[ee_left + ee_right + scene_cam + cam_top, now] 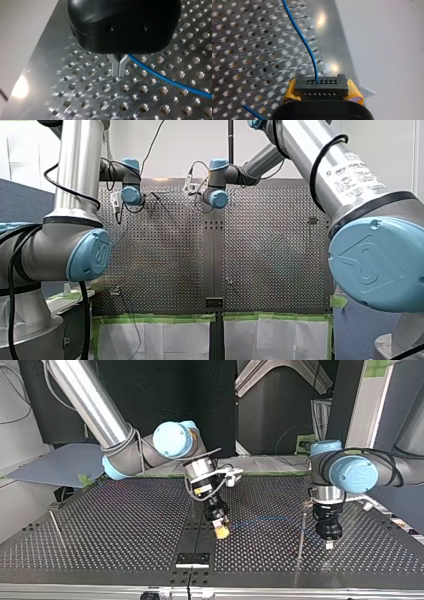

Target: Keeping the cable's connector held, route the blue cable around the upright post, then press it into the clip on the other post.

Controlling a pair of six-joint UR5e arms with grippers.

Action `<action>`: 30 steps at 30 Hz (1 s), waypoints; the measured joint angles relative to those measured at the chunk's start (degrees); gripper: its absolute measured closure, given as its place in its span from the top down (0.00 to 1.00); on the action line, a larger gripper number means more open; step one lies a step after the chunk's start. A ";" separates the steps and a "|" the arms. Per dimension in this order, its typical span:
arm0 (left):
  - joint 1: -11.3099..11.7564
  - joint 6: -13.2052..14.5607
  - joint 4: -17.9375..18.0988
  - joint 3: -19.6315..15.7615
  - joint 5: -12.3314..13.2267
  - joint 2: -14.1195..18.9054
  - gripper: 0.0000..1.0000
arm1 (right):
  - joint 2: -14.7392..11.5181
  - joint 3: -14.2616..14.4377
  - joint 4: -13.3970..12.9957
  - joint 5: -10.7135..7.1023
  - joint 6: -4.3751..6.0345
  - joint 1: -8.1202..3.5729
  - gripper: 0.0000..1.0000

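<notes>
blue cable (304, 42) leaves the connector (321, 83) pinched in my right claw (322, 93); left claw (119, 71) pressed together.

- Pretty clearly a robotics lab or test cell, not a home or a shop.
- The whole work surface is a perforated metal table (125, 525), the sort of hole-grid board you bolt fixtures to. A thin upright post (300, 535) stands on it.
- Two silver industrial arms with blue joint caps, my left arm (75, 185) and my right arm (320, 160), reach over it with loose black wiring.
- Green tape (160, 318) holds white sheets (150, 340) along the table edge.
- Dark panels (165, 390) stand behind the table.
</notes>
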 joint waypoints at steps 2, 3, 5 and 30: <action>-0.03 -0.44 0.25 0.00 0.72 -0.31 0.00 | 0.63 0.01 0.17 0.15 -0.36 0.00 0.00; -0.06 -0.59 0.34 0.00 0.94 -0.53 0.00 | 0.91 0.02 0.26 0.23 -0.50 -0.01 0.00; -0.18 -0.79 0.43 0.00 1.32 -1.21 0.00 | 1.59 0.03 0.61 0.40 -0.77 -0.03 0.00; -2.33 -3.61 -1.95 0.00 -1.09 -2.29 0.29 | 8.17 3.65 2.99 2.08 -2.79 -0.42 0.00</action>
